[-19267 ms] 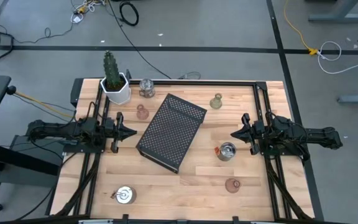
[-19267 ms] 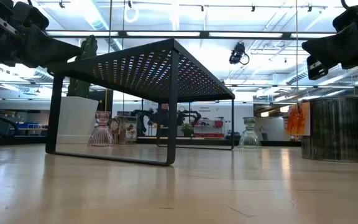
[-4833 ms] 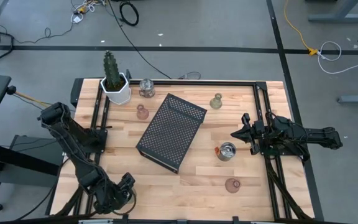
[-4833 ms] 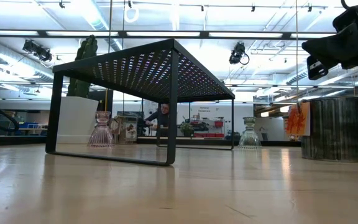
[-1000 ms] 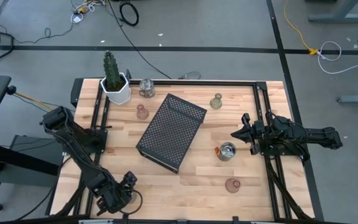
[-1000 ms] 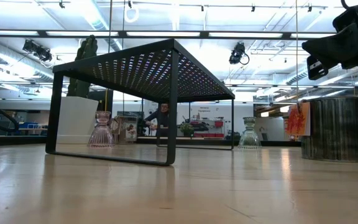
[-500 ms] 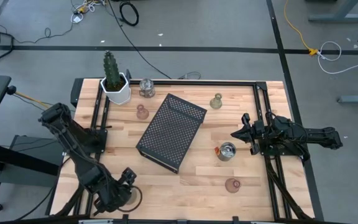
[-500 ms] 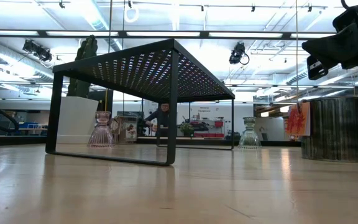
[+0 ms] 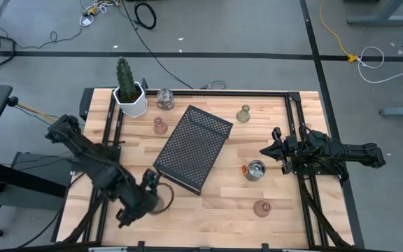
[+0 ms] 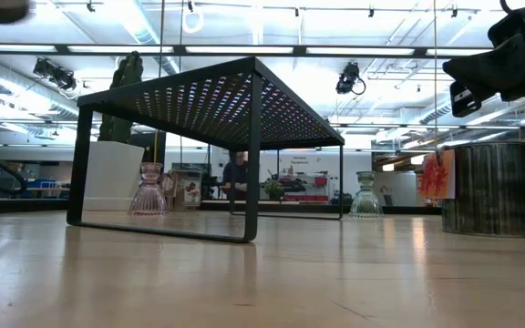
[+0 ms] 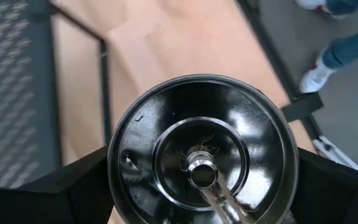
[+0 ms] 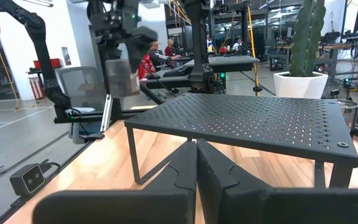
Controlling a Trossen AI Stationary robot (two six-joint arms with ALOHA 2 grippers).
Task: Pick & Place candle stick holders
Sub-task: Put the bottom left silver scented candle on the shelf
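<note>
- High view: I have the left gripper [image 9: 152, 198] raised near the table's front-left, clamped on a shiny silver round candle stick holder [image 9: 161, 199], just beside the near corner of the black perforated metal tray [image 9: 191, 148]. In my judgement a low or hurried carry could strike that corner. The other holders stand around the tray: a second silver one [image 9: 255, 170] by the right gripper [image 9: 266, 150], a clear one [image 9: 165, 98] beside the white hexagonal cactus pot [image 9: 131, 101].
- Low view: the tray stands raised on legs; a pink glass holder [image 10: 149, 189] sits beyond it. The carried holder is just seen here, blurred at the top left edge.
- Left wrist view: the silver holder [image 11: 202, 152] fills the gap between both fingers, open mouth facing the camera. Smooth metal may slip, I judge.
- Right wrist view: the waiting right gripper's fingers [image 12: 173, 180] meet, empty.
- No legible writing in any view.
</note>
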